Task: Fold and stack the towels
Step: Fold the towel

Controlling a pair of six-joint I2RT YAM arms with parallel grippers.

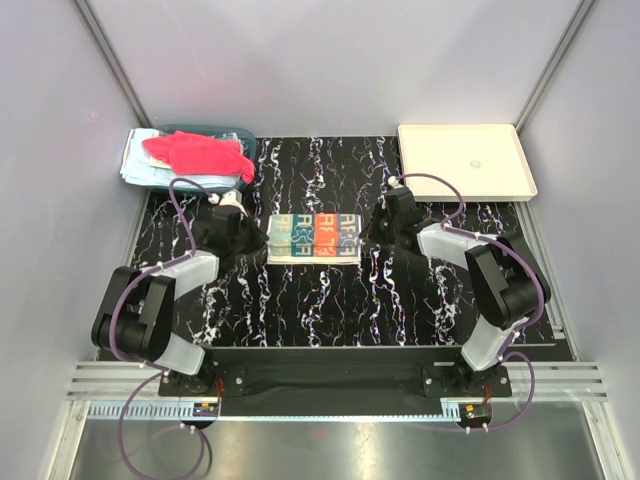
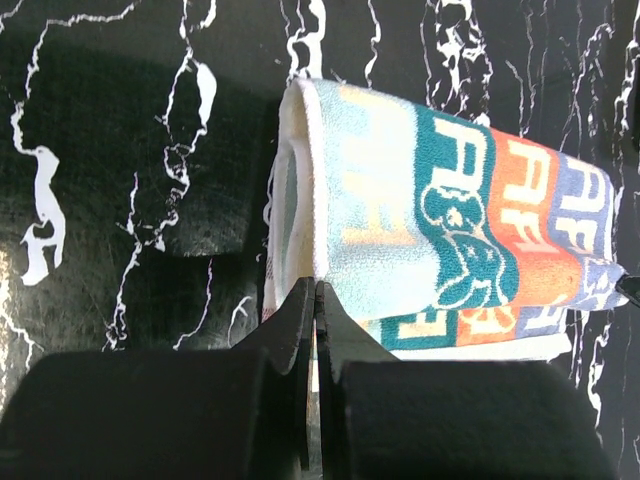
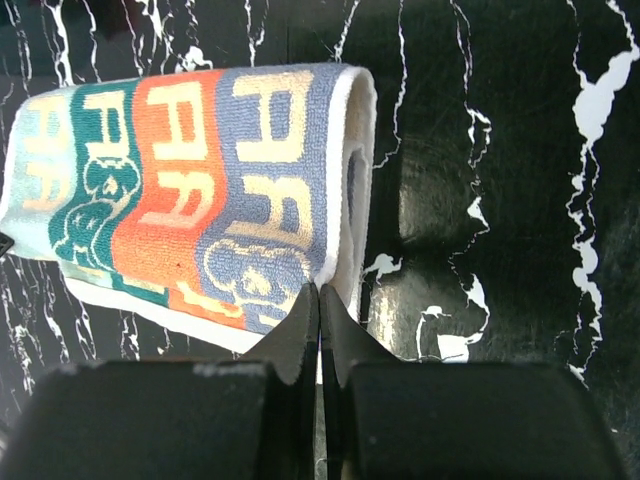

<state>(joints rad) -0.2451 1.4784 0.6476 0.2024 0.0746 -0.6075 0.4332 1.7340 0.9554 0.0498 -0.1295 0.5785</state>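
Observation:
A patterned towel (image 1: 315, 238) with light blue, teal, orange and blue-grey stripes lies folded over in the middle of the black marbled table. My left gripper (image 1: 262, 240) is shut on its white-edged left end, and the left wrist view shows the jaws (image 2: 316, 292) pinched on the hem of the towel (image 2: 440, 220). My right gripper (image 1: 368, 232) is shut on its right end, and the right wrist view shows the jaws (image 3: 320, 292) pinched on the edge of the towel (image 3: 190, 180). A red-pink towel (image 1: 198, 153) lies on a light blue towel (image 1: 138, 162) at the back left.
A teal basket (image 1: 225, 130) sits under the red-pink and light blue towels at the back left corner. A cream rectangular tray (image 1: 465, 160) stands at the back right. Grey walls close in the table on the left, right and far sides.

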